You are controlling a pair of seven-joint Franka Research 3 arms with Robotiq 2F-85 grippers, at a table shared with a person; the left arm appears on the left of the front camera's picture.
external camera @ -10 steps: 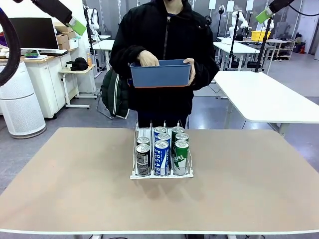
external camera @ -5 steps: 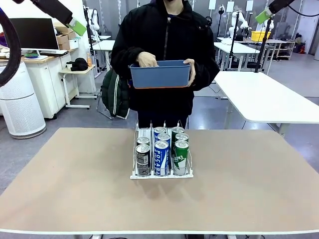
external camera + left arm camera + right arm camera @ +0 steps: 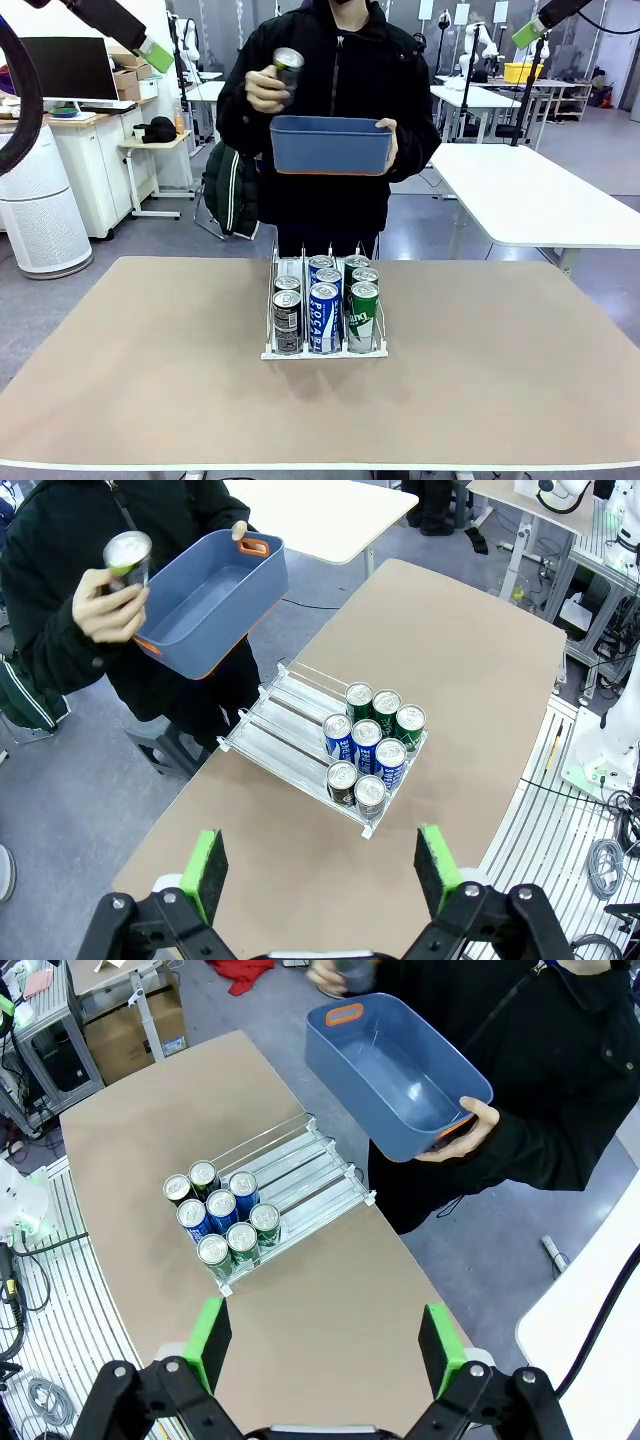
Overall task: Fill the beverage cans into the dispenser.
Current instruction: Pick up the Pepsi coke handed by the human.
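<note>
Eight slim metal cans [image 3: 328, 305] in white wire dispenser [image 3: 270, 335]; both grippers' jaws spread, empty.

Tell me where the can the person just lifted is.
In the front view the can is in the person's hand, raised above the left end of the blue tub, well above the dispenser on the table.

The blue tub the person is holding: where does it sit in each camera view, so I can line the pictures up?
Front view: the blue tub is top centre, held at chest height behind the dispenser.
Left wrist view: the blue tub is upper left, beyond the dispenser's empty end.
Right wrist view: the blue tub is upper centre-right, off the table edge.
Shared landmark: the dispenser with eight cans.
</note>
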